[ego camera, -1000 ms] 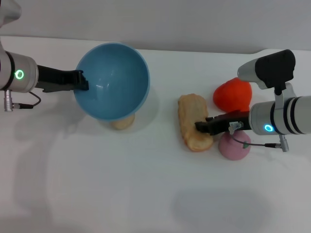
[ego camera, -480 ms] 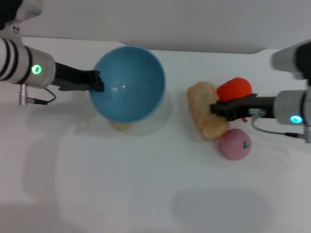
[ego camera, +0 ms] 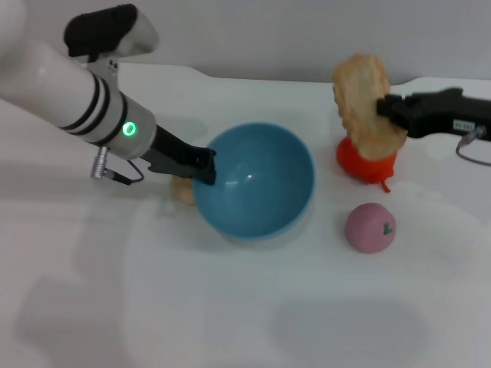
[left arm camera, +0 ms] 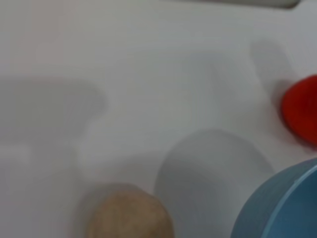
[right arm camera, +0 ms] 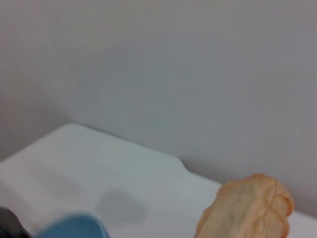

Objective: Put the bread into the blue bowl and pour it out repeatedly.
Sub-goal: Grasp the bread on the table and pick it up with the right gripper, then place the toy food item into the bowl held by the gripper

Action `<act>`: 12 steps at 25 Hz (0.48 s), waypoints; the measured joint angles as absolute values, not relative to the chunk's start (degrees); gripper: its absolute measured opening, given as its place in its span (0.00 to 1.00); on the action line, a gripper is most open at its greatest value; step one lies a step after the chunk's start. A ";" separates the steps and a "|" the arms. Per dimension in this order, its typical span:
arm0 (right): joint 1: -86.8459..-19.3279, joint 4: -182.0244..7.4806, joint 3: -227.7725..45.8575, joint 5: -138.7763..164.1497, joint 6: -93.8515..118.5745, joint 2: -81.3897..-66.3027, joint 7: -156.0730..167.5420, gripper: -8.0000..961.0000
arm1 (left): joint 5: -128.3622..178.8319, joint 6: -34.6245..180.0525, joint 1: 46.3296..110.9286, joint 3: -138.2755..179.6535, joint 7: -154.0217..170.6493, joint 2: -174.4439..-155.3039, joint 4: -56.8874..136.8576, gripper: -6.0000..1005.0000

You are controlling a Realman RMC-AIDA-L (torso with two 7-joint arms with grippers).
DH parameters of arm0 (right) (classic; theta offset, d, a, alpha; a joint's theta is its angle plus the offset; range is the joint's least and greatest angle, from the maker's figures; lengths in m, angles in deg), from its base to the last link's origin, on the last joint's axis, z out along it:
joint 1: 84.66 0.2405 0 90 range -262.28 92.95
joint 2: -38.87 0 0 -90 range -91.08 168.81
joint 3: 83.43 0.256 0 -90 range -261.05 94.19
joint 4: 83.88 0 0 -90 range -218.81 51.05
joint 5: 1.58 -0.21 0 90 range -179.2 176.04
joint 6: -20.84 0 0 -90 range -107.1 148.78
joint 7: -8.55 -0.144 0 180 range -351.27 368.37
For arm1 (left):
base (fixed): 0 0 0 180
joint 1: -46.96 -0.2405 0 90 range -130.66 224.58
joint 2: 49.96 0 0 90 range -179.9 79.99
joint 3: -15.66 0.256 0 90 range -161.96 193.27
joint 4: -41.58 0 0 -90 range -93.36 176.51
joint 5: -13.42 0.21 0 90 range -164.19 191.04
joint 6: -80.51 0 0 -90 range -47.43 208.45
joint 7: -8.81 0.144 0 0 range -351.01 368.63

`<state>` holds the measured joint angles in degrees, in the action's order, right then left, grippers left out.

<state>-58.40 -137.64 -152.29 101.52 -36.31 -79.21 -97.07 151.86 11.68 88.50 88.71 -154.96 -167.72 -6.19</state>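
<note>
The blue bowl (ego camera: pixel 255 180) is empty and is held in the air above the middle of the white table; my left gripper (ego camera: pixel 201 167) is shut on its left rim. Its rim also shows in the left wrist view (left arm camera: pixel 282 206) and the right wrist view (right arm camera: pixel 74 226). My right gripper (ego camera: pixel 386 108) is shut on the bread (ego camera: pixel 365 103), an orange-brown loaf held upright in the air, above and to the right of the bowl, over a red toy. The bread's end shows in the right wrist view (right arm camera: pixel 247 210).
A red toy (ego camera: pixel 364 162) lies under the lifted bread; it also shows in the left wrist view (left arm camera: pixel 300 113). A pink ball (ego camera: pixel 370 228) lies right of the bowl. A small beige ball (ego camera: pixel 182 190) (left arm camera: pixel 126 213) sits at the bowl's left, behind my left gripper.
My right gripper has lifted the bread off the table and raised it up and back. My left gripper has carried the bowl to the right and lower, toward the table's middle.
</note>
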 joint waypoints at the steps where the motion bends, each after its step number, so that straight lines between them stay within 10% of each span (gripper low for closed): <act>1: -58.73 -138.98 -151.96 99.22 -38.24 -79.24 -94.50 0.16 | 151.85 11.67 89.01 88.78 -154.94 -167.75 -5.52 0.02; 12: -58.87 -140.50 -156.39 94.31 -45.35 -79.45 -83.01 0.09 | 151.36 11.17 93.87 93.85 -155.96 -168.46 -2.65 0.02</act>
<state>-58.87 -140.50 -156.39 94.31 -45.35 -79.45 -83.01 151.36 11.17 93.87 93.85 -155.96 -168.46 -2.65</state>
